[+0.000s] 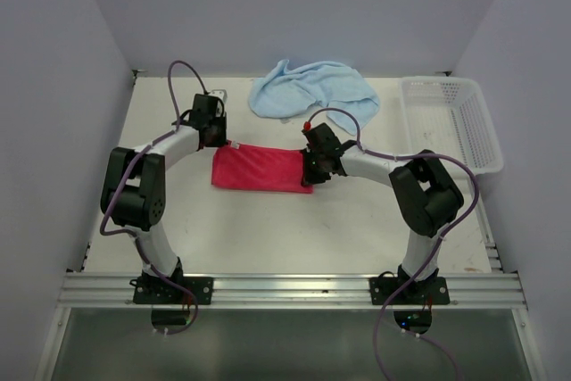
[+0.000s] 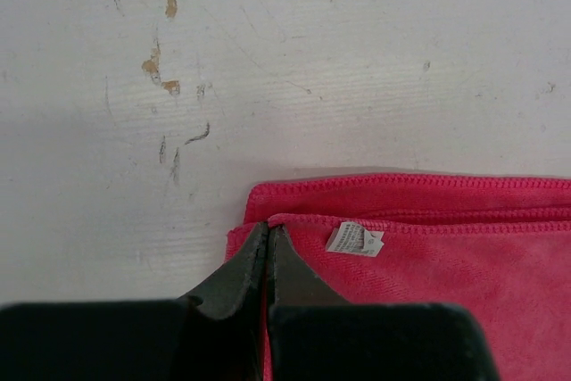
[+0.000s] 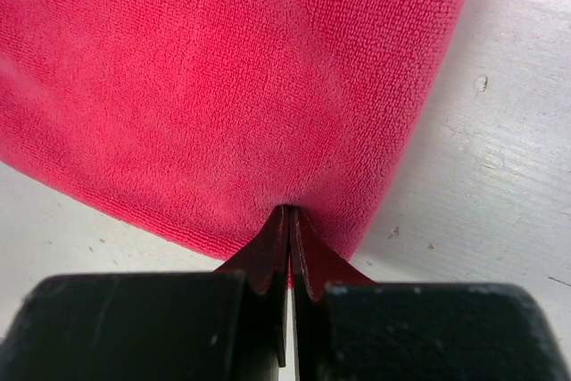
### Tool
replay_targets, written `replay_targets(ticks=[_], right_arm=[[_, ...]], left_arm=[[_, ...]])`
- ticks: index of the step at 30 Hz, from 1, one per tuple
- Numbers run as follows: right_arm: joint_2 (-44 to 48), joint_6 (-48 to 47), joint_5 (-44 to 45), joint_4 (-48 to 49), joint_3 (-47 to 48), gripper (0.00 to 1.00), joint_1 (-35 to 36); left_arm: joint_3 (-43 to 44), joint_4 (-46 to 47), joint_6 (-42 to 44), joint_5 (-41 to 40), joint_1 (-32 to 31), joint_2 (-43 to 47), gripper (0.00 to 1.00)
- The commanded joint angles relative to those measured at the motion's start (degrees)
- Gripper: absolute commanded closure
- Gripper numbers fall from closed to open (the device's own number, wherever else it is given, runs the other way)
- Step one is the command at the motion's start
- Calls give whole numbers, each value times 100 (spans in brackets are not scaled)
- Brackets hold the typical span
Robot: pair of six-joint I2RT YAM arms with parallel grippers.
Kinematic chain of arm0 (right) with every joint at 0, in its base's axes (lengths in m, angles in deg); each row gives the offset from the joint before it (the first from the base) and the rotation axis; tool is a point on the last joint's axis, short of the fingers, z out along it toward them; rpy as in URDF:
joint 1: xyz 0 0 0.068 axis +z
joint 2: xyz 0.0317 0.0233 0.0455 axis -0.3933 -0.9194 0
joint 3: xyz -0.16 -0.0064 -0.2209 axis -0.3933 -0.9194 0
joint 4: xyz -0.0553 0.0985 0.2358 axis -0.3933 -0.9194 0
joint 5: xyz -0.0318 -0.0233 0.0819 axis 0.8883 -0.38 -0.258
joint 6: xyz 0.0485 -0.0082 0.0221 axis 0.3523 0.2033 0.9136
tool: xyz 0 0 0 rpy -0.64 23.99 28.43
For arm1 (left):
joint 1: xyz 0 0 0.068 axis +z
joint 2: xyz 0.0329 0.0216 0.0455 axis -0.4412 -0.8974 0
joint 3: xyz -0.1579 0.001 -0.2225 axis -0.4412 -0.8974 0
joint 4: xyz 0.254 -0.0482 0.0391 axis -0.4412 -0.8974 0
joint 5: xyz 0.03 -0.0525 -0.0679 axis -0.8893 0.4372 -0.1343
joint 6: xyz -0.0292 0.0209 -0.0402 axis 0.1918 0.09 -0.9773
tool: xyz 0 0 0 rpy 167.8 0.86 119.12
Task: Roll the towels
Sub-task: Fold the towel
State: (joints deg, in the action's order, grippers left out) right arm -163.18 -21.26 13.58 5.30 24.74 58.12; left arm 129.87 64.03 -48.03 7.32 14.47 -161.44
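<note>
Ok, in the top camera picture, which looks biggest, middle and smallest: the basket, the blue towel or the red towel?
1. white basket
2. blue towel, crumpled, nearly equal, so unsure
3. red towel, folded, clearly smallest

Your top external view: high, behind arm bases [image 1: 174, 290], looking down and forward over whole surface [image 1: 294, 229], far off. Your left wrist view: very close, looking past left end effector [image 2: 267, 229] at red-pink towel [image 2: 428, 265] corner. Your right wrist view: closer still, over right end effector [image 3: 288, 213] onto towel edge. All three share that towel.
</note>
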Motion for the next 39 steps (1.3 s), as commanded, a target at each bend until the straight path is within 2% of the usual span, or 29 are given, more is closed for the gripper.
replay_targets(ticks=[1, 12, 15, 20, 22, 26, 32, 33, 37, 39], right_arm=[[-286, -175, 260, -151, -57, 100, 2], [-304, -184, 242, -177, -4, 100, -7], [-295, -193, 242, -195, 22, 100, 2], [-251, -167, 225, -247, 84, 99, 2], [-242, -175, 189, -265, 136, 97, 2], [-207, -166, 128, -396, 312, 87, -7], [-101, -175, 32, -598, 602, 76, -15], [-40, -175, 14, -616, 629, 70, -24], [65, -131, -118, -669, 787, 63, -94], [101, -79, -267, -660, 839, 62, -165]], left_arm=[[316, 102, 144, -114, -16, 276, 100], [448, -250, 144, -483, -25, -76, 100], [474, -276, 126, -483, -25, -128, 94], [474, -303, 108, -510, -25, -129, 75], [492, -329, 109, -510, -16, -120, 66], [518, -382, 109, -527, -16, -6, 61], [553, -540, 178, -1037, -16, 240, 54], [553, -566, 196, -1046, -16, 275, 53], [527, -602, 188, -985, -16, 425, 41], [509, -601, 188, -827, -16, 495, 39]])
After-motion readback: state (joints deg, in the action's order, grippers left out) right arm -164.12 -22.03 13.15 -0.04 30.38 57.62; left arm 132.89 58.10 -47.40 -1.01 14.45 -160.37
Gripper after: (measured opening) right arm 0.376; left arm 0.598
